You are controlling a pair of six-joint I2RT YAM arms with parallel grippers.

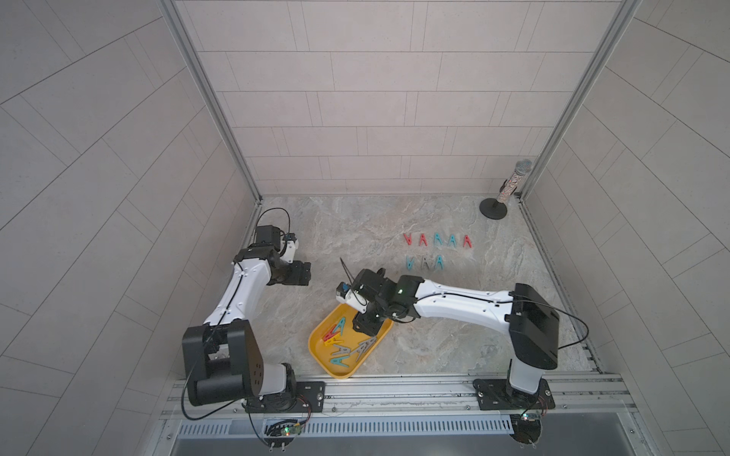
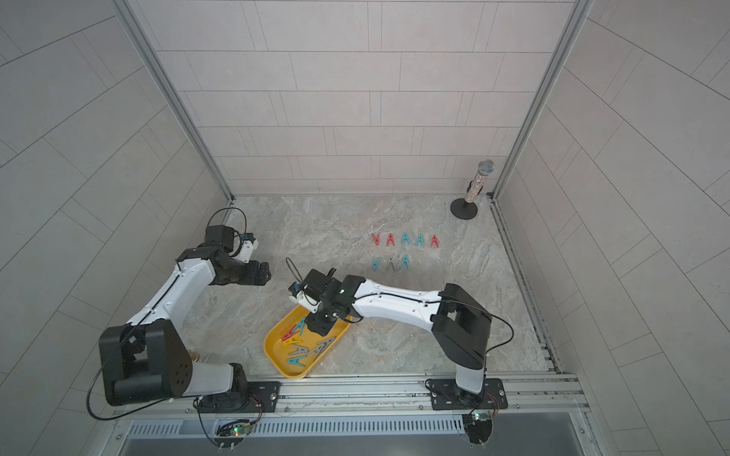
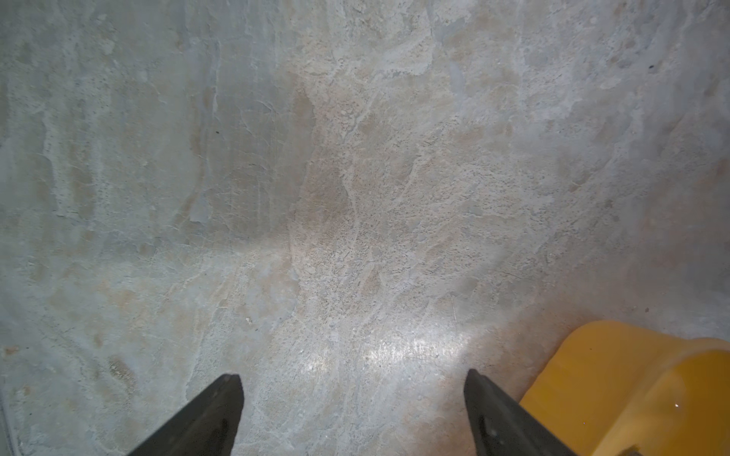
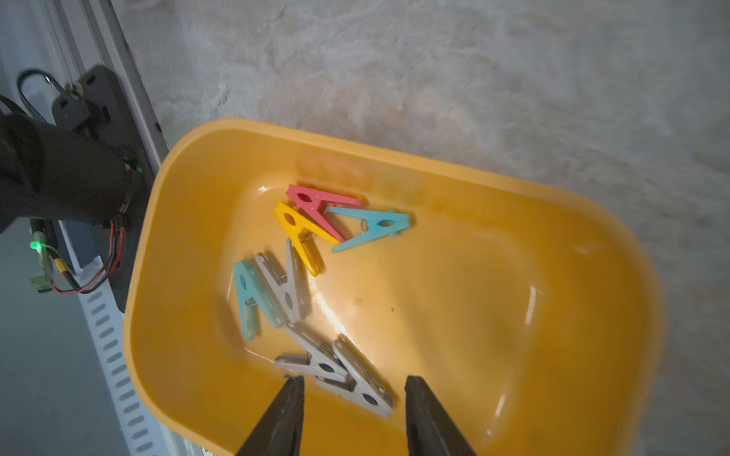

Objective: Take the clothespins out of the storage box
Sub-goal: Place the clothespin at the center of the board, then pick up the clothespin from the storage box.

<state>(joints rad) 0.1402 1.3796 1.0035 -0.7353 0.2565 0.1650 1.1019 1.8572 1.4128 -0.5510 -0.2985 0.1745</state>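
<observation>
The storage box (image 1: 316,349) sits at 7 o'clock on the counter (image 1: 355,221) in both top views, close to the front rail. Seven clothespins lie inside it. A red one (image 4: 316,205), a yellow one (image 4: 300,233) and a teal one (image 4: 375,227) touch each other. A second teal one (image 4: 247,292) lies against a grey one (image 4: 286,284). Two more grey pegs (image 4: 347,371) lie crossed on each other. Eight removed pegs (image 1: 436,240) lie in two rows at 2 o'clock from the box.

The right end effector (image 4: 353,379) hangs over the box with its jaws partly apart and nothing held. The crossed grey pair lies directly below the gap. The left end effector (image 3: 352,375) is spread wide and empty over bare counter at 10 o'clock from the box.

The likeliest failure is at that grey pair. Because the two overlap, a closing pinch could catch both, or squeeze one at an angle so that it flips away. With the gap only part open, a fingertip could also land on a peg instead of straddling it and press it against the floor. The box looks light, so a push on its floor or wall could slide it toward the rail at 6 o'clock. The pegs look smooth, so one gripped near its tip may slip out during the lift.
</observation>
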